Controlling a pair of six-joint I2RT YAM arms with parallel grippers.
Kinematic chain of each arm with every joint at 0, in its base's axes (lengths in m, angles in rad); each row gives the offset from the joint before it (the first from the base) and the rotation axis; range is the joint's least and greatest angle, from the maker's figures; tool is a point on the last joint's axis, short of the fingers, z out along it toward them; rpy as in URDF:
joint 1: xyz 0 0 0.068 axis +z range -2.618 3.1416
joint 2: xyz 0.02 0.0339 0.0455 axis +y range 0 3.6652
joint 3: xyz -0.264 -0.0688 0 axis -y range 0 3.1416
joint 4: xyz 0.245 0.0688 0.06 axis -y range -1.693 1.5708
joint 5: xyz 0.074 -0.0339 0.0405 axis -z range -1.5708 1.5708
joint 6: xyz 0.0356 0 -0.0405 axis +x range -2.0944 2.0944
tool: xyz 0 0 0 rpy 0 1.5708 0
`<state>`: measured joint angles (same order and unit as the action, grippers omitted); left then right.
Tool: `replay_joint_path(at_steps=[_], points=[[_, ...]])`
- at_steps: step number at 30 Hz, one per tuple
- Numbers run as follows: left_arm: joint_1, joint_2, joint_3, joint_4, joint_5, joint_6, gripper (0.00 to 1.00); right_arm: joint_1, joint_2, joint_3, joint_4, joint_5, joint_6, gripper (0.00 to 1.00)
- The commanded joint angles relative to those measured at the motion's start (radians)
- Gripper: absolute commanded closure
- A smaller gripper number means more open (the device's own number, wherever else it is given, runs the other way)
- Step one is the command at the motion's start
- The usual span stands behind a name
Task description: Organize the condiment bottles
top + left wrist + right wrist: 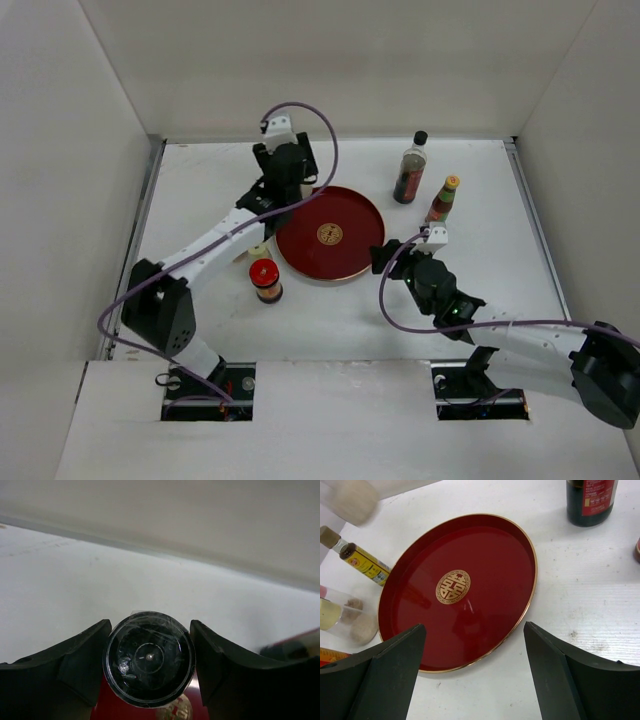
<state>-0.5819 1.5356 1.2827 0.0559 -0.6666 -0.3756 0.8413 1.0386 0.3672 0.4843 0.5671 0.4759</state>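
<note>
Black-capped bottle held at tray's far-left rim.

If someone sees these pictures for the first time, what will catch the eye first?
The round red tray with its gold emblem, in the middle of the white table, stands out first. At its far left rim the left gripper seems clamped on a black-capped bottle, while the right gripper hangs open at the near right rim.
</note>
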Motion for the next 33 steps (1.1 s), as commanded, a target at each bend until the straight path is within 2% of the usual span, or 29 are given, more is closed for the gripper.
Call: replay_joint_path(at_steps=[1, 18, 23, 27, 30, 33], points=[[-0.031, 0.056, 0.046, 0.074, 0.032, -0.022, 0.59, -0.011, -0.02, -0.011, 0.06, 0.004, 0.007, 0.14], [-0.037, 0.299, 0.044, 0.159, 0.082, -0.026, 0.58, -0.011, -0.014, -0.007, 0.06, 0.0, 0.004, 0.13], [-0.04, 0.317, 0.041, 0.16, 0.067, -0.02, 0.53, -0.012, -0.008, -0.007, 0.06, -0.006, 0.009, 0.12], [-0.043, 0.311, 0.032, 0.179, 0.053, -0.013, 0.42, -0.011, -0.015, -0.005, 0.06, 0.002, 0.0, 0.12], [-0.049, 0.293, 0.033, 0.176, 0.052, 0.004, 0.24, -0.012, -0.012, -0.008, 0.06, -0.006, 0.009, 0.12], [-0.054, 0.255, 0.02, 0.183, 0.045, 0.007, 0.16, -0.011, -0.009, -0.004, 0.06, 0.002, 0.001, 0.11]])
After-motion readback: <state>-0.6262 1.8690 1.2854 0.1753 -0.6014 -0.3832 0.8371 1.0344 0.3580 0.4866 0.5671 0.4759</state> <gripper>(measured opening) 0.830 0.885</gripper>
